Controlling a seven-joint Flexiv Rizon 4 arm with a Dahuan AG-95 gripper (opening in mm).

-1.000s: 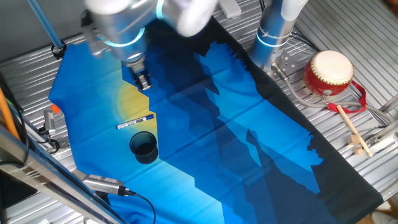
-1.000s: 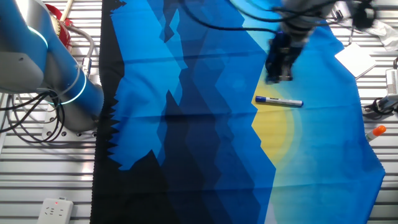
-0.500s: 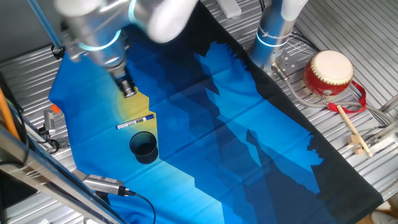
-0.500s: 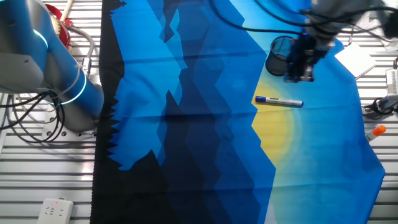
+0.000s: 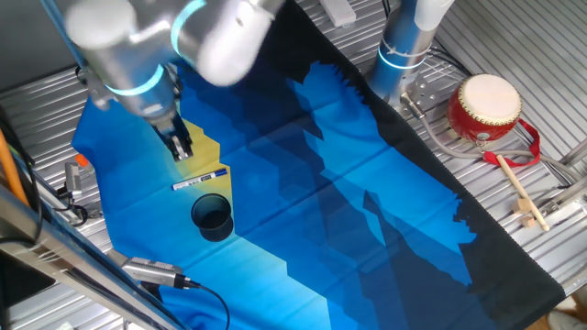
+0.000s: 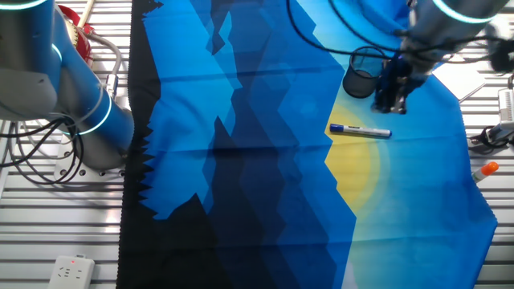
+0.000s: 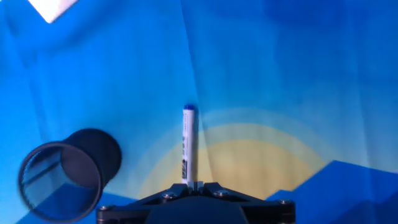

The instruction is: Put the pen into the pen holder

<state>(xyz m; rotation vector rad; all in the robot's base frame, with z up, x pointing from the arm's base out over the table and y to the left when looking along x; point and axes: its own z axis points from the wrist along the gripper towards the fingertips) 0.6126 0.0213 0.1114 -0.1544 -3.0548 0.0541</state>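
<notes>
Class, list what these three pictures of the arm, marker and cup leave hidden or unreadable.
- Pincer fingertips: hand view shows them shut at the bottom centre; fixed views show them too small, so open or shut is unclear there.
- Slim white marker pen: label print is too small to read.
- Dark cylindrical pen holder: the arm partly covers it.

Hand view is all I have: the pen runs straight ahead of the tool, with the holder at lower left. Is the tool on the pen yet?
Observer: No. One fixed view shows the tool hanging short of the pen, with yellow cloth visible between them.
Operator: Are the jaws open?
Observer: I cannot tell from either fixed view; the fingers are too small there.
Operator: What else is on the table?
Observer: A red-and-cream drum with a drumstick beside it, off the cloth at the end opposite the pen.
</notes>
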